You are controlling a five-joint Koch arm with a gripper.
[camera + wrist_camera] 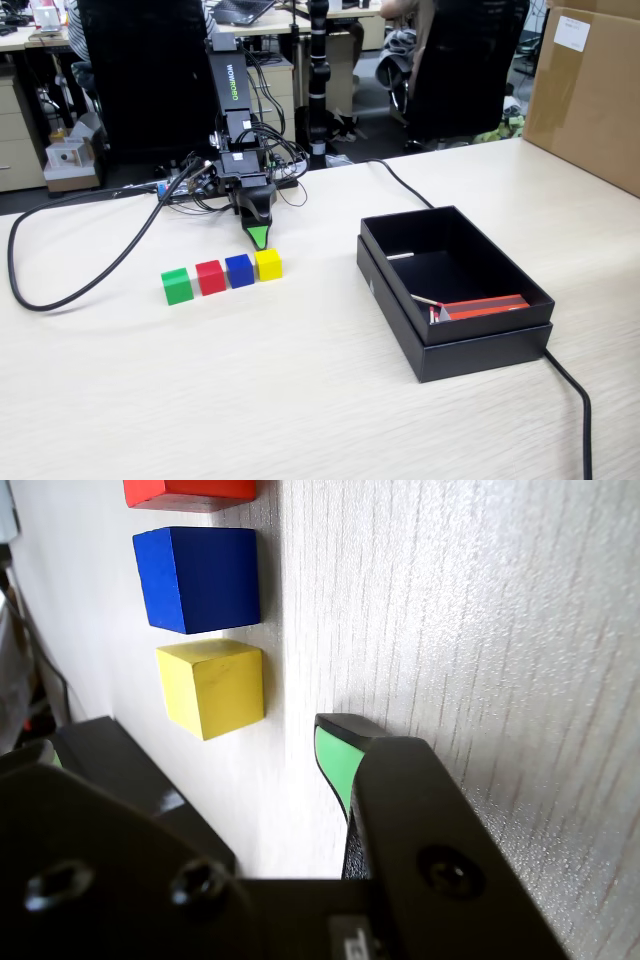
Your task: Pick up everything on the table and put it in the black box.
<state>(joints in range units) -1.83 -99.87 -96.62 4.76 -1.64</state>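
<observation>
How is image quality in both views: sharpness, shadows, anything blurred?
Fixed view: even, soft light; cubes, including the yellow cube, sharp with faint shadows; the black box interior dark. Wrist view: table grain crisp, near black housing soft-focused, blue cube casting a soft shadow.

We count four small solid-colour cubes on pale wood-grain tabletop (pixel 300 400): one green (pixel 176 285), one red (pixel 210 277), one blue (pixel 239 270), one yellow (pixel 268 264). One shallow matte black cardboard box (pixel 470 350) at right.
</observation>
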